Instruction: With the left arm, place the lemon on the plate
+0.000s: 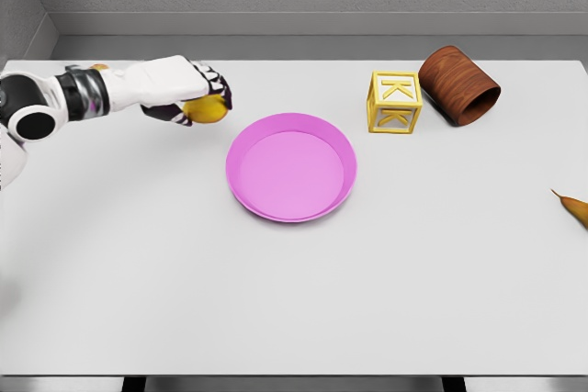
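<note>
Gripping one lemon (208,109), the left hand (195,98) hovers beside one pink plate (241,192).

Between the left robot hand (188,98), closed around the lemon (208,109), and the pink plate (291,167), only a short strip of bare desk (294,319) is seen, and no object is placed in it. The plate's inside is unoccupied. To the right of the plate, near its far rim, a yellow letter block (395,102) is stood, and a brown tube (459,85) is laid on its side just beside the block. An orange object (573,207) is cut off by the right edge. The near half of the desk is left open.
</note>
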Robot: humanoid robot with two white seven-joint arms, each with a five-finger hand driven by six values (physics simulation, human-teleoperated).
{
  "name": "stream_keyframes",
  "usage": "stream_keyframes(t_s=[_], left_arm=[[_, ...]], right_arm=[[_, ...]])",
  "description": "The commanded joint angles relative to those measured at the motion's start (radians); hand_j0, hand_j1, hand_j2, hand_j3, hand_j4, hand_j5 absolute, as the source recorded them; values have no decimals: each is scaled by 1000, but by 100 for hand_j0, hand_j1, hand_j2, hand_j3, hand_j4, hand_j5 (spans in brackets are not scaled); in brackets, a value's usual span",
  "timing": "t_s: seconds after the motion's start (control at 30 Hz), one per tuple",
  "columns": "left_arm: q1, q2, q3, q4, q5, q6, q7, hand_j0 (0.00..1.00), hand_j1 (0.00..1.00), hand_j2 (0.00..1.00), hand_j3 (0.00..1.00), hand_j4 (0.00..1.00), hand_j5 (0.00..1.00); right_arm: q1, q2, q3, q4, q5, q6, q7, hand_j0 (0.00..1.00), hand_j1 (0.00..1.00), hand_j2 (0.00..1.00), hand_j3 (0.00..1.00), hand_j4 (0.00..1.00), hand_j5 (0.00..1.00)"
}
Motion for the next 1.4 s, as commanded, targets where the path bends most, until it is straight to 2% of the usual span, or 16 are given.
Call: stream_keyframes(t_s=[0.0, 0.07, 0.3, 0.67, 0.83, 1.2, 1.23, 1.27, 1.3, 1.37], left_arm=[[0, -1, 0, -31, 4, 2, 0, 60, 60, 60, 60, 60, 60], [14, -1, -3, -72, 4, 2, 0, 60, 60, 60, 60, 60, 60], [17, -1, -9, -126, 5, 2, 0, 59, 59, 59, 59, 59, 59], [31, -13, -14, -178, 4, 2, -2, 58, 58, 58, 58, 58, 58], [32, -25, -17, -194, 2, 2, -3, 58, 58, 58, 58, 58, 58], [29, -99, -92, -197, 1, 2, -3, 58, 58, 58, 58, 58, 58], [29, -103, -95, -195, -1, 2, -3, 60, 60, 60, 60, 60, 60], [29, -105, -97, -197, -4, 2, -2, 77, 77, 77, 77, 77, 77], [29, -103, -95, -203, -2, 2, -2, 100, 100, 100, 100, 100, 100], [31, -102, -94, -203, -2, 2, -2, 100, 100, 100, 100, 100, 100]], right_arm=[[0, 0, 0, 0, 1, 0, 0, 100, 100, 100, 100, 100, 100], [0, 0, 0, 0, 0, 0, 0, 100, 100, 100, 100, 100, 100], [0, 0, 0, 0, 1, 0, 0, 100, 100, 100, 100, 100, 100], [0, 0, 0, 0, 0, 0, 0, 100, 100, 100, 100, 100, 100], [0, 0, 0, 0, 0, 0, 0, 100, 100, 100, 100, 100, 100], [0, 0, 0, 0, 0, 0, 0, 100, 100, 100, 100, 100, 100], [0, 0, 0, 0, 0, 0, 0, 100, 100, 100, 100, 100, 100], [0, 0, 0, 0, 0, 0, 0, 100, 100, 100, 100, 100, 100], [0, 0, 0, 0, 0, 0, 0, 100, 100, 100, 100, 100, 100], [0, 0, 0, 0, 0, 0, 0, 100, 100, 100, 100, 100, 100]])
